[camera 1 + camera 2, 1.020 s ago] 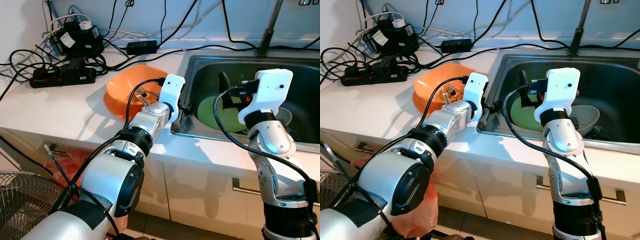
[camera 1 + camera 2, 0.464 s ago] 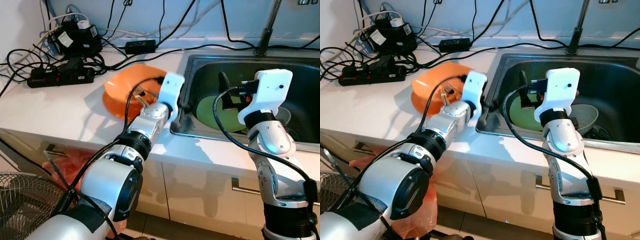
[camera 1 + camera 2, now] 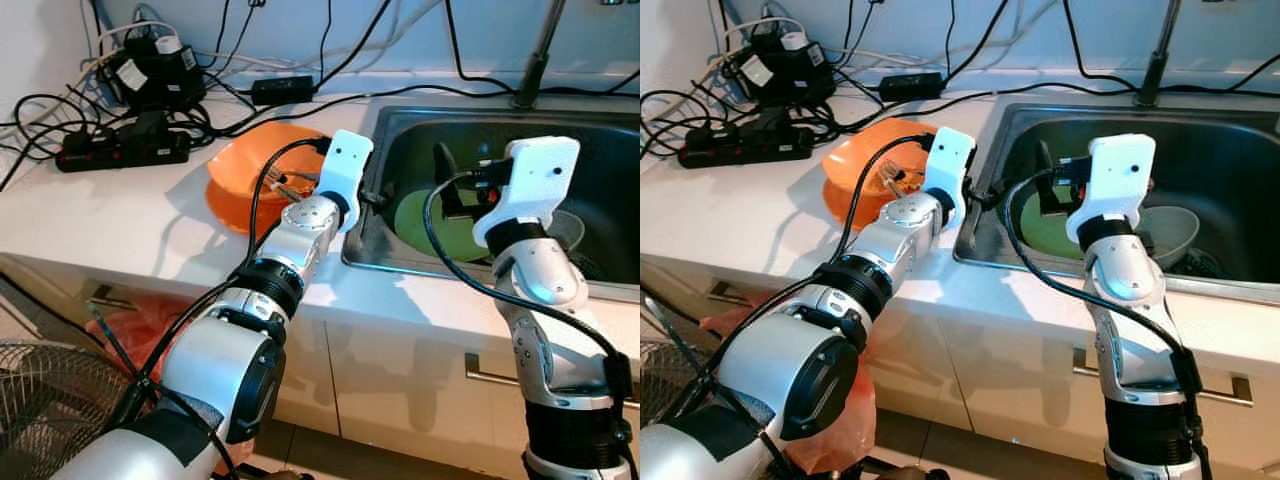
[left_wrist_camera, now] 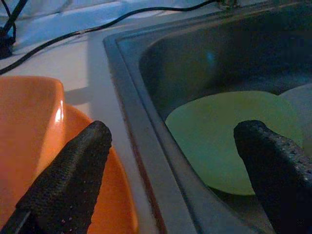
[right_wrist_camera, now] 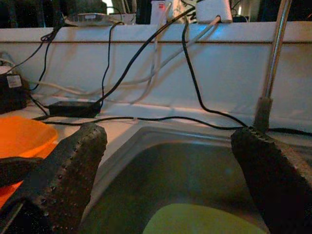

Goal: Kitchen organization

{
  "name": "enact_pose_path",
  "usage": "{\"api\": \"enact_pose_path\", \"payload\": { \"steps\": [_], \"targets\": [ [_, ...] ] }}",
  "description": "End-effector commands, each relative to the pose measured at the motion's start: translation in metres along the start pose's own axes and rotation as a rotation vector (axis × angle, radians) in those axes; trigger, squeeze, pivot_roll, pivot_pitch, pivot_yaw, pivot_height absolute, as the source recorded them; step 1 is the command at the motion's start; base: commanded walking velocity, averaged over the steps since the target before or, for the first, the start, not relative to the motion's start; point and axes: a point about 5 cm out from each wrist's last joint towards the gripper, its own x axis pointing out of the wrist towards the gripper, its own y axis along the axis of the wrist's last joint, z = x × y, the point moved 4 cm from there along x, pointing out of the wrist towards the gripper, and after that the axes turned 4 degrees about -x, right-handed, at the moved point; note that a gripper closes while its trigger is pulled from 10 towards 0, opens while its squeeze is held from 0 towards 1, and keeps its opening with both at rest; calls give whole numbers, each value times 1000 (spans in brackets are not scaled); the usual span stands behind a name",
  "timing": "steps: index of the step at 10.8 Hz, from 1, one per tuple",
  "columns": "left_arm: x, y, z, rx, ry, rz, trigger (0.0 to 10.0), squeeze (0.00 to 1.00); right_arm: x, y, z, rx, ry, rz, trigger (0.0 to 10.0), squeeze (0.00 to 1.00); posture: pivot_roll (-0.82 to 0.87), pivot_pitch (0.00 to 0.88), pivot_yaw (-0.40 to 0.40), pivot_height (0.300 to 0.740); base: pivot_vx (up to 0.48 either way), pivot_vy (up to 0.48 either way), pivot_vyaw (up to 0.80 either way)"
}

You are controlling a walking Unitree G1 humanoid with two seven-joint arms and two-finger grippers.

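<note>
An orange bowl (image 3: 245, 180) sits on the white counter just left of the steel sink (image 3: 400, 262). A green plate (image 3: 425, 222) lies in the sink beside a pale bowl (image 3: 1175, 232). My left gripper (image 4: 175, 161) is open and straddles the sink's left rim. One of its fingers (image 4: 68, 175) is over the orange bowl (image 4: 29, 112), the other over the green plate (image 4: 219, 141). My right gripper (image 5: 165, 170) hangs open above the sink with nothing between its fingers, and the green plate (image 5: 204, 222) lies below it.
Black power strips and adapters (image 3: 125, 150) with tangled cables crowd the counter's back left. The faucet (image 3: 535, 60) rises behind the sink. A fan (image 3: 40, 400) and an orange plastic bag (image 3: 130, 320) are below the counter's front edge, by the cabinet doors.
My left gripper has risen slightly and shifted a little farther along the sink's left rim. The right arm has stayed nearly still above the sink.
</note>
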Motion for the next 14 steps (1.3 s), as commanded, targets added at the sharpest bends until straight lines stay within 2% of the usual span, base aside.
{"api": "enact_pose_path", "payload": {
  "steps": [1, 4, 7, 11, 14],
  "targets": [
    [-2, 1, -6, 10, 7, 9, 10000, 0, 3, 5, -2, 8, 7, 19, 10000, 0, -64, 0, 119, 740, 0, 0, 0],
    [-3, -3, -8, -12, 9, 7, 10000, 0, 5, 5, -4, 9, 21, 22, 10000, 0, -53, 0, 105, 740, 0, 0, 0],
    [-5, -7, 1, -12, -45, 8, 10000, 0, 6, 6, -5, 10, 26, 25, 10000, 0, -50, 0, 101, 740, 0, 0, 0],
    [-11, -1, 5, 5, -82, 53, 10000, 0, 8, 6, -5, 11, 25, 27, 10000, 0, -46, 0, 101, 740, 0, 0, 0],
    [-21, 2, 7, 15, -132, 66, 10000, 0, 9, 6, -6, 16, 27, 29, 10000, 0, -37, 0, 99, 740, 0, 0, 0]
  ]
}}
